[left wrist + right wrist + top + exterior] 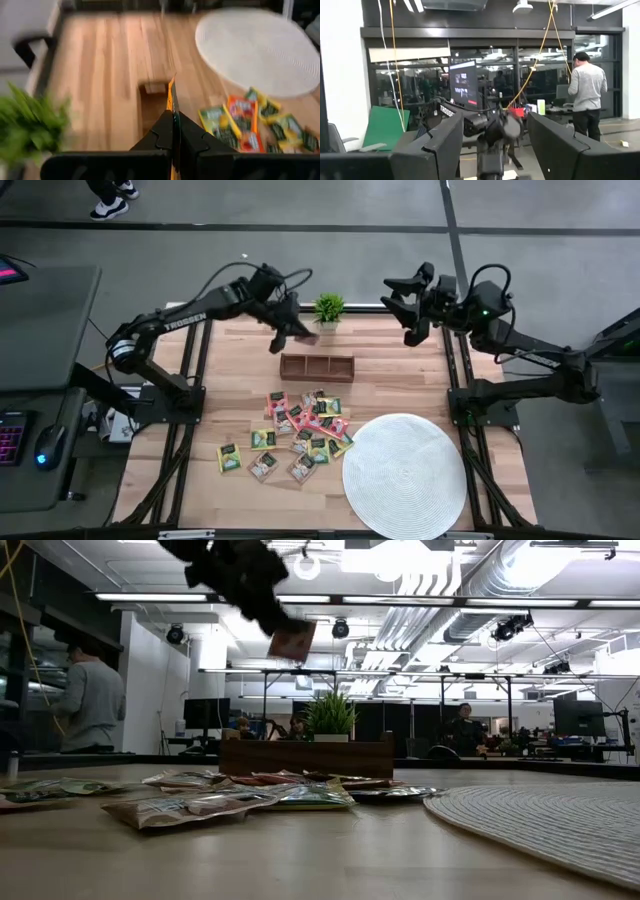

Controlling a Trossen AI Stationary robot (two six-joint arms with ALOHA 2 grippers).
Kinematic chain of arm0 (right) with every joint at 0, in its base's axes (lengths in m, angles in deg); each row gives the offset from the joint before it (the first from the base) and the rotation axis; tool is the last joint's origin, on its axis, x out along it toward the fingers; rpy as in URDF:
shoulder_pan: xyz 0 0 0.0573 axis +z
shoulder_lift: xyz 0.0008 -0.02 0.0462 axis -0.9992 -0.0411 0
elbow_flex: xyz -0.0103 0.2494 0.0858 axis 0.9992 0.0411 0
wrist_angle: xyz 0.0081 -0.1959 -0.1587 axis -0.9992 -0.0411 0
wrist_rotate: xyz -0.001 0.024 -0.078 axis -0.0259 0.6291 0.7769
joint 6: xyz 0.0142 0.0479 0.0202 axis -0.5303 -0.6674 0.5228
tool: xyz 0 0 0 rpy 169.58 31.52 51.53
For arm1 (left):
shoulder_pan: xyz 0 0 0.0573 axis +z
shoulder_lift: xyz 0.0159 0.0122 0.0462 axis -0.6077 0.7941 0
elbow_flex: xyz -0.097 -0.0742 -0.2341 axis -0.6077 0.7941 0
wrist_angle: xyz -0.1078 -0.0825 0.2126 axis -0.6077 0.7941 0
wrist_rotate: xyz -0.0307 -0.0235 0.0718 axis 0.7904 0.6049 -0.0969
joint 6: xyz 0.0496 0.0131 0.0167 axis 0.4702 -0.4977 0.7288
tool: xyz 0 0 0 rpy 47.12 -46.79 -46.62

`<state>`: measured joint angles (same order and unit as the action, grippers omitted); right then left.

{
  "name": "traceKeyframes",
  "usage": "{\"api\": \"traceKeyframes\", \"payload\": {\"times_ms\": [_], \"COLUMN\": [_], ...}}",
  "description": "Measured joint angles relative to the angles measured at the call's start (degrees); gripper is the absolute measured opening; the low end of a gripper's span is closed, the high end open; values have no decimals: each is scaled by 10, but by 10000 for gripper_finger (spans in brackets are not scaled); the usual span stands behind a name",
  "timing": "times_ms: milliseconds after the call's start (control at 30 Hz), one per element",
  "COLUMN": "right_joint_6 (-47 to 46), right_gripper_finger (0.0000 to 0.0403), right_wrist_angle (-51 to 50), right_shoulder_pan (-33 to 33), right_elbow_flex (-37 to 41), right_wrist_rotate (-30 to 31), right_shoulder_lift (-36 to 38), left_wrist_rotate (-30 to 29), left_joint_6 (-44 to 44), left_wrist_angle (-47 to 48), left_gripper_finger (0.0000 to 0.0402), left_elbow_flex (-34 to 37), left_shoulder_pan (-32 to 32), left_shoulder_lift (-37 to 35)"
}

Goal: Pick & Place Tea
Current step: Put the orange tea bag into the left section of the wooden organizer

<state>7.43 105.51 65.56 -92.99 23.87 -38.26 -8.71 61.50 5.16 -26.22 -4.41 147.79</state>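
Observation:
My left gripper (289,332) is over the table's far middle, shut on one pink-red tea packet (291,640), which hangs above the brown wooden box (316,366). The other tea packets (300,435), pink-red, yellow and green, lie flat in a loose heap on the table in front of the box. My right gripper (408,308) is raised at the far right, open, with nothing between its fingers (440,145). My left gripper pinches the tea packet between its two fingers, which lie on the packet's flat faces (173,112). The fingers slant down from the table's far left. The packet sticks out past the fingertips, edge-on in the left wrist view, and is lifted clear above the box.
A small green potted plant (328,308) stands just behind the box. A round white mat (405,475) lies at the near right. Bare wood shows at the table's left (215,390). People stand in the room beyond the table.

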Motion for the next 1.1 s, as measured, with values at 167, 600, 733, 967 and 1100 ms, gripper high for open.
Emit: {"api": "traceKeyframes", "payload": {"times_ms": [167,600,733,967,1100], "right_joint_6": [0,-11,-11,-12,-12], "right_gripper_finger": [217,218,216,216,218], "right_wrist_angle": [-7,-19,-19,-19,-19], "right_shoulder_pan": [0,0,0,0,0], "right_elbow_flex": [0,0,0,0,0], "right_wrist_rotate": [0,6,6,6,6], "right_shoulder_lift": [0,-1,-1,-1,-1], "left_wrist_rotate": [10,-39,-60,-82,-80], "left_joint_6": [-45,-107,-131,-135,-137], "left_wrist_angle": [-93,-210,-237,-240,-256], "left_gripper_finger": [0,0,0,0,0], "left_elbow_flex": [101,227,243,255,256], "left_shoulder_pan": [0,5,5,5,5], "left_shoulder_lift": [-1,-1,-1,-1,14]}}
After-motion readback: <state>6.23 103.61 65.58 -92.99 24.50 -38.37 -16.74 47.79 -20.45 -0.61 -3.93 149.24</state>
